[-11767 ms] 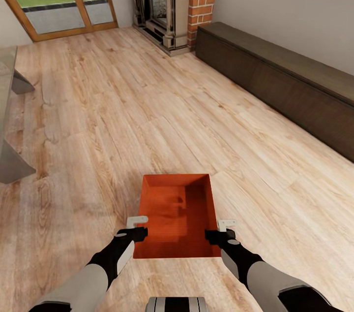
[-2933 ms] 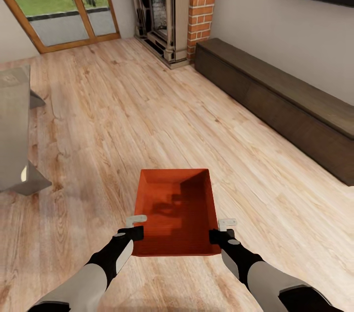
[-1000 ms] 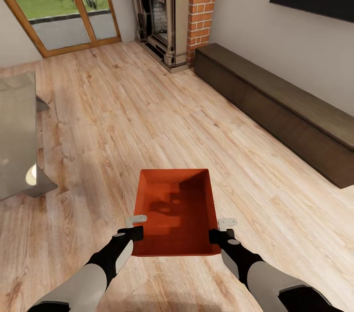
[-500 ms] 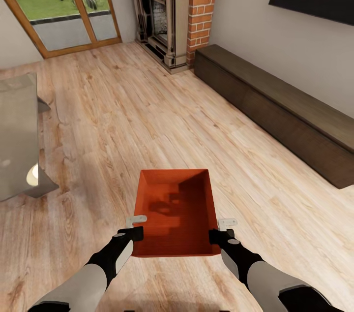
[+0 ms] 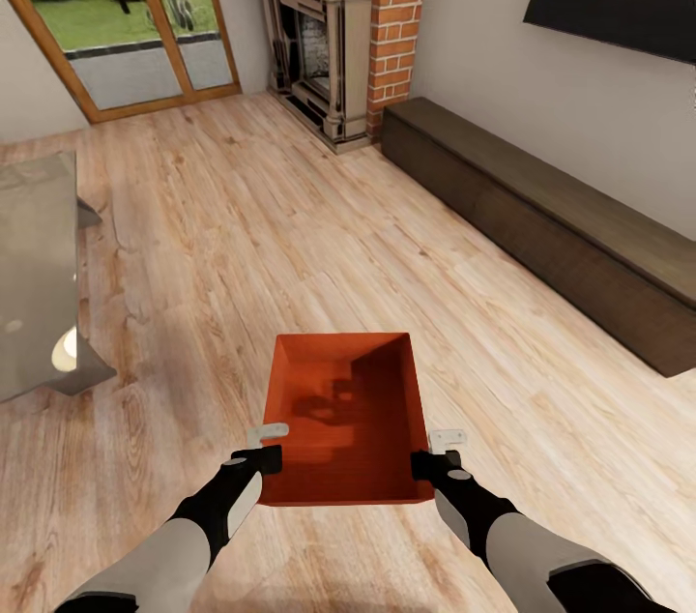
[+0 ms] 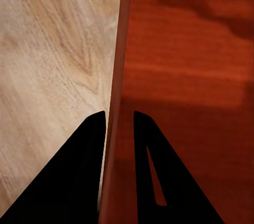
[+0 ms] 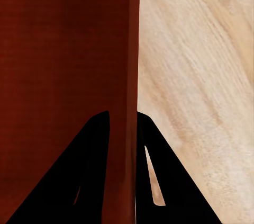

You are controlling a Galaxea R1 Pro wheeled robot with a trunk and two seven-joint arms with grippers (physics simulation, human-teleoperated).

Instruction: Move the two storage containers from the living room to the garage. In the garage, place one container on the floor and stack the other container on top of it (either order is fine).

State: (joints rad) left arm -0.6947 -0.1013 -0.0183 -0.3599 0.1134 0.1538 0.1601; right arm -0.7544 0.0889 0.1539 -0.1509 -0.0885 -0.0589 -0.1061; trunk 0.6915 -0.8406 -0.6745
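Red-orange bin [image 5: 346,420], carried level between both arms above the plank floor [image 5: 290,226] of the living room. Left gripper [image 6: 117,121] and right gripper [image 7: 123,119] each clamped over a long side wall, one finger inside, one outside. Bin open-topped, empty. Probably light and stiff; thin smooth walls likely slippery, hence paired rim grips near the close end.
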